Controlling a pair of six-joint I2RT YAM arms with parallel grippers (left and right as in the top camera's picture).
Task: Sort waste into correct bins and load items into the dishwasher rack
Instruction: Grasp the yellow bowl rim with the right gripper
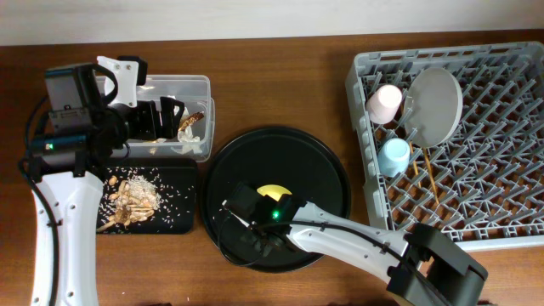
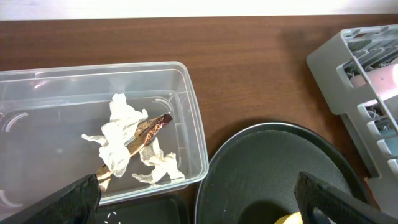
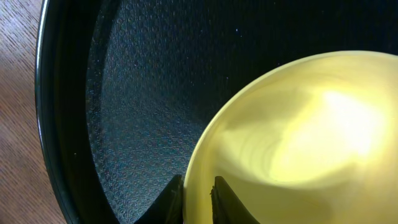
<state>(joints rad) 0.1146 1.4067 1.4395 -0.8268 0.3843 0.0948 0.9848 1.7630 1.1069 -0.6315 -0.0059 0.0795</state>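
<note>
My right gripper [image 1: 265, 204] is shut on the rim of the yellow bowl [image 1: 273, 193] over the large round black tray [image 1: 323, 170]; the right wrist view shows its fingers [image 3: 198, 199] pinching the bowl [image 3: 298, 143]. My left gripper [image 1: 157, 119] is open and empty above the clear plastic box [image 1: 202, 85], which holds the white napkin [image 2: 121, 140] and brown wrapper [image 2: 149, 129]. Food scraps [image 1: 132, 195] lie in the shallow black tray [image 1: 183, 221]. The grey rack [image 1: 510, 229] holds the pink cup [image 1: 383, 103], blue cup [image 1: 394, 155], grey-white plate [image 1: 435, 105] and chopsticks [image 1: 429, 174].
The clear box [image 2: 193, 124] sits behind the shallow tray, left of the round tray [image 2: 273, 168]. The rack corner [image 2: 360, 81] shows at the right of the left wrist view. Bare wooden table [image 1: 280, 85] lies between box and rack.
</note>
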